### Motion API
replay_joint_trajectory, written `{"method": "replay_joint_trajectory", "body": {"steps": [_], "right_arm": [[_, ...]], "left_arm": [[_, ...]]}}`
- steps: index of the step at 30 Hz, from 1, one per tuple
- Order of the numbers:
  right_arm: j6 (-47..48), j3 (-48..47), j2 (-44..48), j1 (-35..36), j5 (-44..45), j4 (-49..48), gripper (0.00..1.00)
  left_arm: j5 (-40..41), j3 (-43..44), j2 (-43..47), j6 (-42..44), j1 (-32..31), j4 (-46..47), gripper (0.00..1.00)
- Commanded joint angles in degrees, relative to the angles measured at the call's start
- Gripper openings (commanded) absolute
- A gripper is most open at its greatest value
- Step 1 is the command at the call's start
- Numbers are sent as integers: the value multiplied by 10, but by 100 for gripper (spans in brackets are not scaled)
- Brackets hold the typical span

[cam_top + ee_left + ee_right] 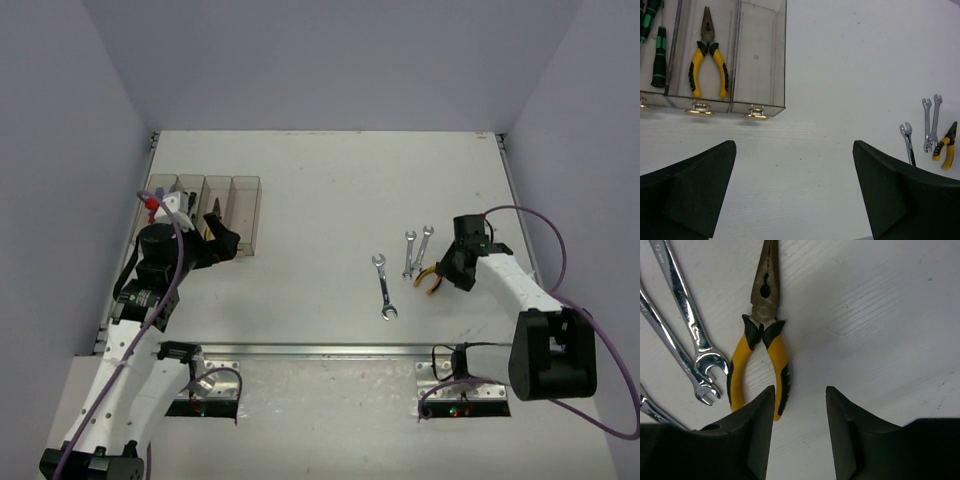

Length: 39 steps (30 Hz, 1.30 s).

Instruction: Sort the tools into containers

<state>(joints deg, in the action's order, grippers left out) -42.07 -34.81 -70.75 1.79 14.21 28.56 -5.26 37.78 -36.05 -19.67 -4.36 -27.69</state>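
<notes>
Four clear containers (205, 205) stand in a row at the left. In the left wrist view one bin holds yellow-handled pliers (707, 60), the bin to its left holds black/green screwdrivers (659, 55), and the rightmost bin (760, 55) is empty. My left gripper (795, 165) is open and empty over bare table just in front of the bins. My right gripper (799, 400) is partly open, closing and still empty, its left finger beside the handle of the second yellow pliers (762, 340) lying on the table. Three silver wrenches (385, 287) (409, 253) (424, 245) lie just left of those pliers.
Two of the wrenches (687, 315) (670, 350) lie close along the pliers' left side in the right wrist view. A metal rail (320, 350) runs along the table's near edge. Grey walls enclose the left, back and right.
</notes>
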Motion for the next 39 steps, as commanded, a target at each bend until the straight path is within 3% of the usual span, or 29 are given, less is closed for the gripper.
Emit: {"method": "replay_joint_trajectory", "body": {"steps": [1,9,16,21,28,33,34,39], "right_arm": [[4,11,-38,-15,-28,-36,44],[7,41,-101,-15,-77,-107,39],[-8,63,-115,-15,-56,-106,16],[-4,59,-55,-15,-48,-78,0],[31,58,107,-15,-116,-84,0],[56,41,154,-15,-211,-100,0],[62,39,164,-15,-249,-112,0],[69,28,185,31,-355,-164,0]], "left_arm": [[-17,8,0,-3,-29,39,100],[-16,12,-23,-3,-58,34,100],[-13,12,-20,-5,-68,33,100],[-26,13,-15,-3,-84,35,100],[-101,13,-21,-19,-87,64,100],[-232,-52,-39,-127,-94,187,100],[-252,-72,-46,-159,-104,251,100],[-234,-95,-99,-238,-186,428,100]]}}
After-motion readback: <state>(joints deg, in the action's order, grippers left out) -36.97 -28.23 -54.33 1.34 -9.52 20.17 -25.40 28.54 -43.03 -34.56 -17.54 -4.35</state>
